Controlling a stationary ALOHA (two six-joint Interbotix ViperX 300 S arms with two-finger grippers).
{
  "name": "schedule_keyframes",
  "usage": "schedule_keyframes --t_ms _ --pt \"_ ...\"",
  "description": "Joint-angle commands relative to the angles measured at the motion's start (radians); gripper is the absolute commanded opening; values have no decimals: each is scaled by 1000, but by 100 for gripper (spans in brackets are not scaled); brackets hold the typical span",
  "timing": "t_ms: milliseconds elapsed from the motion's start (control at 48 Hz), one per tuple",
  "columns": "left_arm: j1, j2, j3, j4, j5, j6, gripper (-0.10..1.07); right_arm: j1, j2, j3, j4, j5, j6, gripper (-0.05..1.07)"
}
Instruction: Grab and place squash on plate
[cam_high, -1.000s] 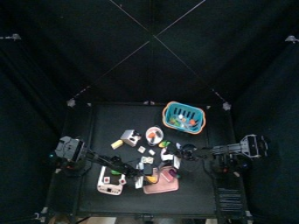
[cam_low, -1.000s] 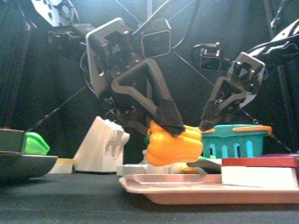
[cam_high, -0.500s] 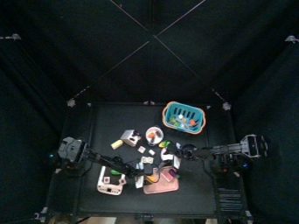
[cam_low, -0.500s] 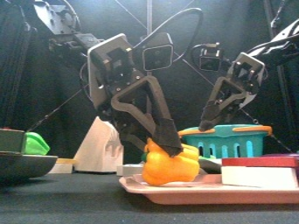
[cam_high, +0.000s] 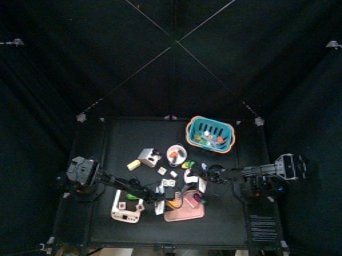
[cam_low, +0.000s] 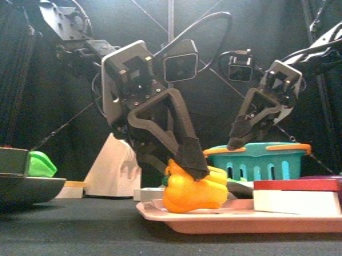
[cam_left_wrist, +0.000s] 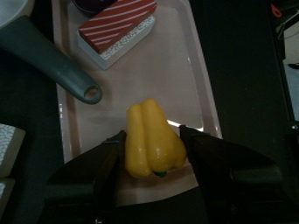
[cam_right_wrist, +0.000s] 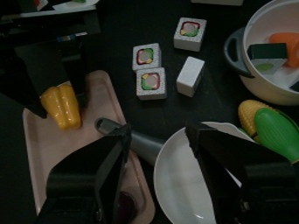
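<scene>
The squash (cam_left_wrist: 152, 138) is orange-yellow and lies lengthwise on the pink rectangular plate (cam_left_wrist: 205, 79). My left gripper (cam_left_wrist: 153, 145) is shut on it, one jaw against each side. In the front view the squash (cam_low: 195, 190) rests on the plate (cam_low: 227, 219) under the left gripper (cam_low: 189, 166). The right wrist view shows the squash (cam_right_wrist: 61, 105) at the plate's end, below the left arm. My right gripper (cam_right_wrist: 162, 144) is open and holds nothing, hanging above a white round dish (cam_right_wrist: 187, 175) beside the pink plate.
A red-and-white striped slice (cam_left_wrist: 117, 22) and a grey handle (cam_left_wrist: 52, 61) share the pink plate. Sushi rolls (cam_right_wrist: 149, 57) and a white bowl (cam_right_wrist: 243, 66) lie nearby. A teal basket (cam_low: 274, 160) stands behind, with a bowl holding something green (cam_low: 40, 163) at the left.
The left gripper came down with the squash from above the plate until it rested on the plate. Over the last half second nothing has visibly moved.
</scene>
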Motion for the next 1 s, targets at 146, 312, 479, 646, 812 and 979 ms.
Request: schedule_keyframes --t_ms 146,312,479,646,812,979 --pt "5 -11 -23 -3 -5 0 73 -6 -12 -8 3 -8 0 88" --pt "9 -11 -25 -12 -2 0 82 -6 -12 -6 2 -8 0 88" --pt "11 -12 -25 -29 25 2 93 -6 -12 -6 3 -8 0 88" --pt "11 -20 -26 -29 25 2 100 -6 -12 -6 3 -8 0 88" --pt "11 -37 -31 -29 28 2 100 -6 -11 -6 3 -8 0 88" --pt "11 -43 -31 -28 28 2 100 -6 -12 -6 2 -8 0 88"
